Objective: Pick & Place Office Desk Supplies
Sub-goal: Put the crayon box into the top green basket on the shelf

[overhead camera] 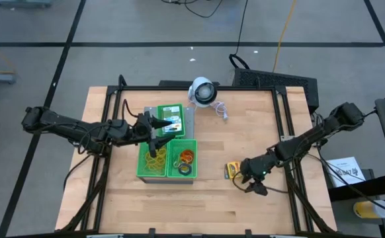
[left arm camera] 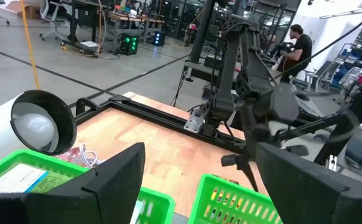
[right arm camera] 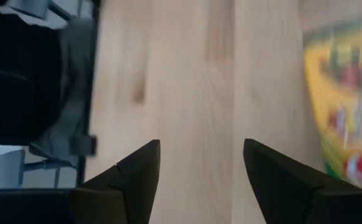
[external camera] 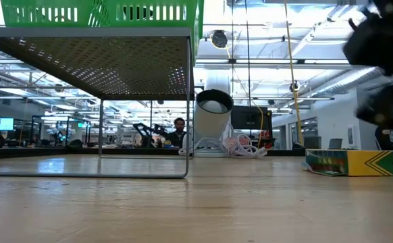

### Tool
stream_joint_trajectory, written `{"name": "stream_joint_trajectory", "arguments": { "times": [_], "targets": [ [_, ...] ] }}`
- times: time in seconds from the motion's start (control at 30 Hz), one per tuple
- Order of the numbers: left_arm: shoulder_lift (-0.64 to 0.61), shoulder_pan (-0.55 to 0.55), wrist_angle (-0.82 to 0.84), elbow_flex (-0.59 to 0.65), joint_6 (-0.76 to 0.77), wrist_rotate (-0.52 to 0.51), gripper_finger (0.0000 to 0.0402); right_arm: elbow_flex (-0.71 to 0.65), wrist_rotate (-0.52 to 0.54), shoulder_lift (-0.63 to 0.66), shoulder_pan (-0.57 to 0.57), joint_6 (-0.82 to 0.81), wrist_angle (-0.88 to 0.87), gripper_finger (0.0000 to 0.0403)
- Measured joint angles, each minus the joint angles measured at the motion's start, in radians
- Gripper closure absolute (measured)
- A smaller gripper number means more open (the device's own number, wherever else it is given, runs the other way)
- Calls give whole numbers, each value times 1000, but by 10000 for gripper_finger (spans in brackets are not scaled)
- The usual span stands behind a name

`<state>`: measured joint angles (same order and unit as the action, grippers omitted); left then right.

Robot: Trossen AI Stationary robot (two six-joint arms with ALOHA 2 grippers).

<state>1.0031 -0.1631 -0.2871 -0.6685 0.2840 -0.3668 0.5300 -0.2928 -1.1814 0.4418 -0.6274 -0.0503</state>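
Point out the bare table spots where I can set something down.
Free: the front strip of table below the green trays, and the wood between the white round device and the crayon box. Crowded: around the trays under the left gripper, and beside the right gripper.

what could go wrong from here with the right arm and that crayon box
1. The right gripper sits beside the yellow-and-green cardboard crayon box, not around it; in the right wrist view the box lies off to one side of the open fingers, so closing now would likely grab nothing.
2. Correcting sideways might push the box along the wooden table.
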Motion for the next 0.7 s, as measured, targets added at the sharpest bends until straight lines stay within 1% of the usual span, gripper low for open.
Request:
{"name": "stream_joint_trajectory", "arguments": {
  "times": [0.1, 0.17, 0.3, 0.4, 0.47, 0.57, 0.7],
  "targets": [
    [0, 0, 0, 0, 0, 0, 91, -51, 0, -4, 17, -65, -4, 188],
    [0, 0, 0, 0, 0, 0, 91, -82, 0, -4, 14, -89, -39, 194],
    [0, 0, -3, 0, 0, 0, 91, -118, 6, -2, -25, -98, -119, 205],
    [0, 0, -3, 0, 0, -1, 91, -138, 60, 2, -59, -97, -142, 214],
    [0, 0, -3, 0, 0, -1, 91, -153, 130, 7, -85, -72, -118, 220],
    [0, 0, -3, 0, 0, -1, 92, -180, 338, 5, -121, 11, 11, 230],
    [0, 0, -3, 0, 3, -1, 91, -213, 584, 2, -156, 137, 184, 241]
  ]
}}
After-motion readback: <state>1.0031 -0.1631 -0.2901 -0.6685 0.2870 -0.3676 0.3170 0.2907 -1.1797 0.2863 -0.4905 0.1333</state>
